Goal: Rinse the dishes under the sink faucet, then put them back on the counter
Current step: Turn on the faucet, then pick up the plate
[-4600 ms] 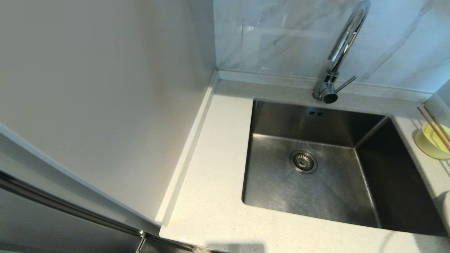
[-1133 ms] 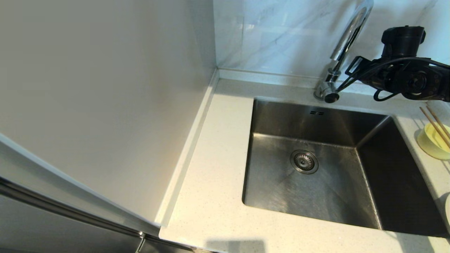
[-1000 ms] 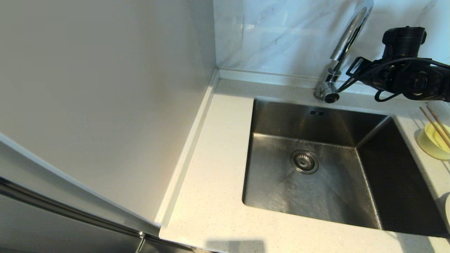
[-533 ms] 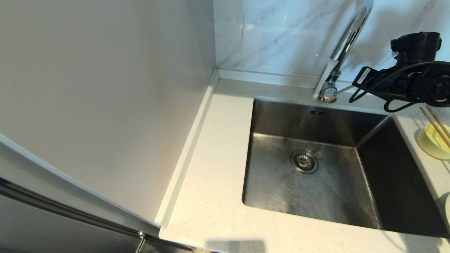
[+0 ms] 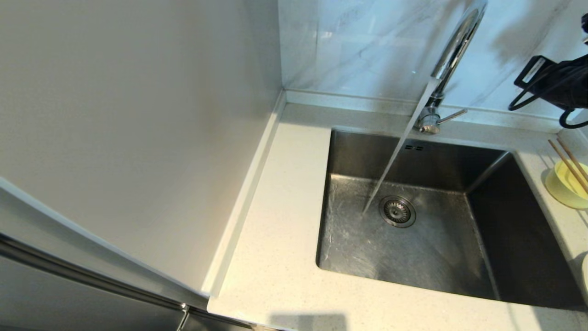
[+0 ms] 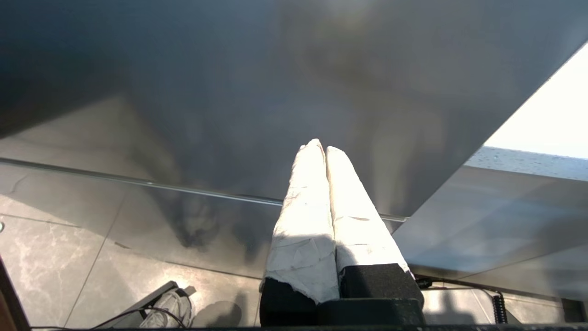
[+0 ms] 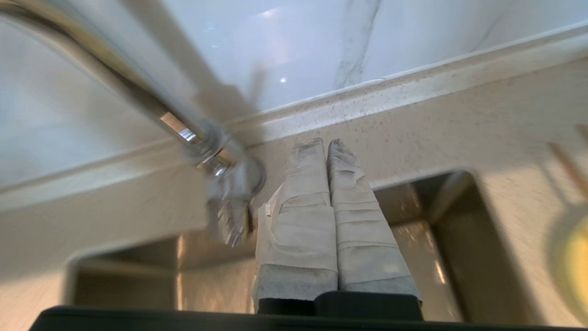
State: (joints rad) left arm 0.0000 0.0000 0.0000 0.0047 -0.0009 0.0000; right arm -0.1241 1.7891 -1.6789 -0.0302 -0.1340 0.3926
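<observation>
Water streams from the chrome sink faucet (image 5: pixel 452 50) into the sink (image 5: pixel 427 257) and lands just left of the drain strainer (image 5: pixel 397 211). The side lever (image 5: pixel 449 116) points right. My right arm (image 5: pixel 558 82) hangs at the upper right, clear of the lever. Its gripper (image 7: pixel 326 142) is shut and empty over the counter (image 7: pixel 413 119) beside the faucet base (image 7: pixel 234 184). On the counter right of the sink sits the pale yellow bowl (image 5: pixel 565 186) with the chopsticks (image 5: pixel 569 165) across it. A sliver of the white dish (image 5: pixel 584 271) shows at the right edge. My left gripper (image 6: pixel 320 146) is shut and empty, parked low, out of the head view.
A marble wall (image 5: pixel 358 46) rises behind the faucet and a plain panel (image 5: pixel 138 115) stands left of the counter (image 5: pixel 285 193). In the left wrist view a grey cabinet front (image 6: pixel 229 92) is above a tiled floor (image 6: pixel 55 257).
My right arm has moved down and to the right, away from the lever. The lever has shifted, and water now runs from the faucet into the sink, which was dry before.
</observation>
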